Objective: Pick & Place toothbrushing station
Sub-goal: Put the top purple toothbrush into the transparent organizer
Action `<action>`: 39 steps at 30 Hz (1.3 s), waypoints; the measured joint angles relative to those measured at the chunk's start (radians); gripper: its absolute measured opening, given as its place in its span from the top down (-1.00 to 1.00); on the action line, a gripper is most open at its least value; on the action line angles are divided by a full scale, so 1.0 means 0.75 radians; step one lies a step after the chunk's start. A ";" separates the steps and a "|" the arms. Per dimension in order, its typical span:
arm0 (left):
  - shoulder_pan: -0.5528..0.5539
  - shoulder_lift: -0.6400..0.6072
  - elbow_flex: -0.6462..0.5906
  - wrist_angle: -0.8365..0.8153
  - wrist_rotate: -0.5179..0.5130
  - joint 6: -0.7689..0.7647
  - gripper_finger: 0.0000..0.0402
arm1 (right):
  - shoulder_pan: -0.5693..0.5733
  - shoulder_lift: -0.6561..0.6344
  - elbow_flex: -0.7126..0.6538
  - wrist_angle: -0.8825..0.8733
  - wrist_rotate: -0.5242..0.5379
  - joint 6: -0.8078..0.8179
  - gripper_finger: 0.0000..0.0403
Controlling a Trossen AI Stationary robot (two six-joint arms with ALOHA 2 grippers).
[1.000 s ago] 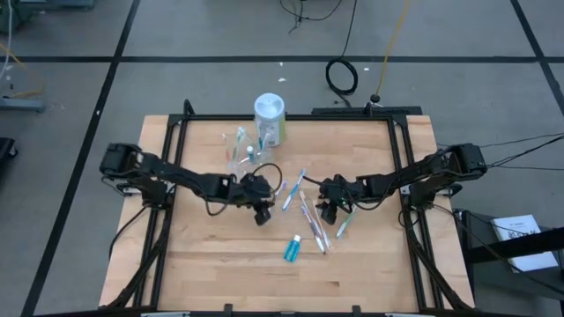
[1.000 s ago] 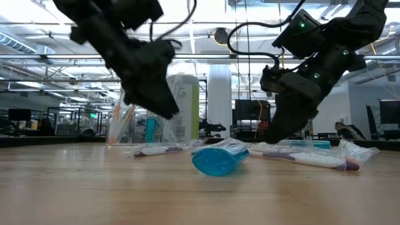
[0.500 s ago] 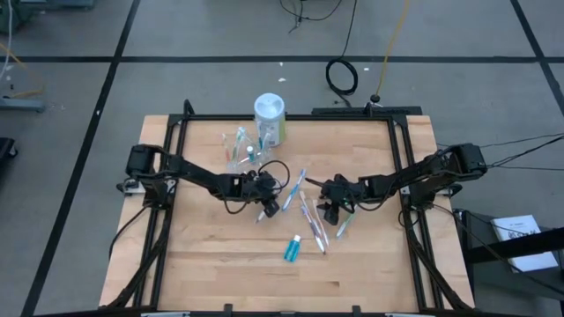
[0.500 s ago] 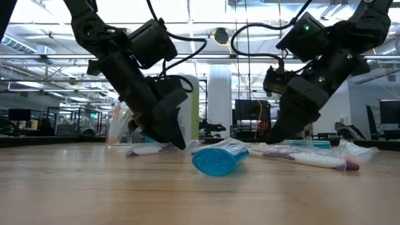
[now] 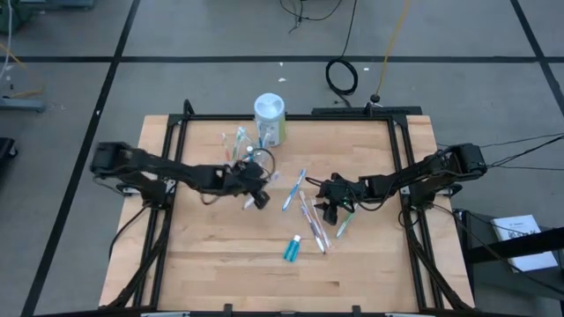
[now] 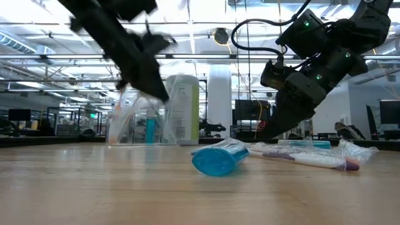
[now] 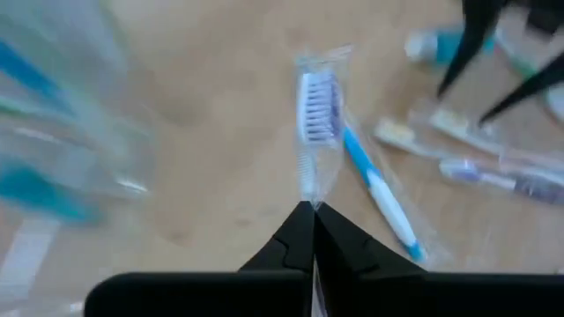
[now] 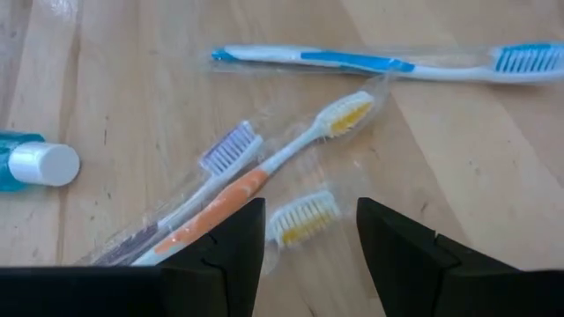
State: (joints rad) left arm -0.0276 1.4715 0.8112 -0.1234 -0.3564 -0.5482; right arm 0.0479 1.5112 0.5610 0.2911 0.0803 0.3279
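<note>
Since a moment ago, our left gripper [image 5: 257,199] has lifted a wrapped toothbrush [image 7: 319,123] and pinches it near the clear cup [image 5: 245,154]. Our right gripper [image 8: 304,231] waits open over toothbrushes [image 5: 311,214] on the table [image 5: 211,264].

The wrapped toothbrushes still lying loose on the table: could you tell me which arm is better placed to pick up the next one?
Probably the right. The right gripper hovers open directly over the loose toothbrushes, while the left gripper is shut on a wrapped toothbrush near the clear cup.
</note>
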 joint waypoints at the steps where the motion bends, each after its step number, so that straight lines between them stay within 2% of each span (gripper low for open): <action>1: -0.005 -0.061 0.000 -0.030 -0.068 0.013 0.99 | 0.000 0.000 0.000 0.006 0.000 0.000 0.15; 6: -0.058 -0.315 0.000 -0.126 -0.549 0.053 0.99 | 0.000 0.000 0.001 0.022 0.000 0.000 0.15; 8: -0.081 -0.386 -0.002 -0.121 -0.788 0.129 0.98 | 0.000 0.000 0.001 0.025 0.000 0.000 0.15; 11: -0.086 -0.434 -0.009 -0.109 -1.190 0.157 0.98 | 0.000 0.000 0.001 0.025 0.000 -0.001 0.15; 13: -0.079 -0.431 -0.010 -0.131 -1.363 0.124 0.99 | 0.000 0.000 0.001 0.025 0.000 0.000 0.15; 14: -0.072 -0.424 -0.010 -0.142 -1.404 0.095 0.99 | 0.000 0.000 0.001 0.026 0.000 0.000 0.15; 17: -0.040 -0.350 -0.010 -0.145 -1.435 0.003 0.97 | 0.000 0.000 0.001 0.026 0.000 0.000 0.15; 30: 0.062 0.179 -0.012 -0.100 -1.423 -0.311 0.96 | 0.000 0.000 0.001 0.046 0.001 0.000 0.15; 35: 0.039 0.235 -0.012 -0.119 -1.284 -0.286 0.96 | 0.000 0.000 0.001 0.045 0.000 -0.001 0.15; 39: 0.005 0.220 -0.012 -0.169 -1.243 -0.293 0.99 | 0.000 0.000 0.001 0.045 0.000 -0.001 0.15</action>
State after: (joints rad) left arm -0.0240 1.6364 0.8024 -0.2502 -1.2891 -0.7679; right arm 0.0478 1.5112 0.5613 0.3252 0.0807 0.3275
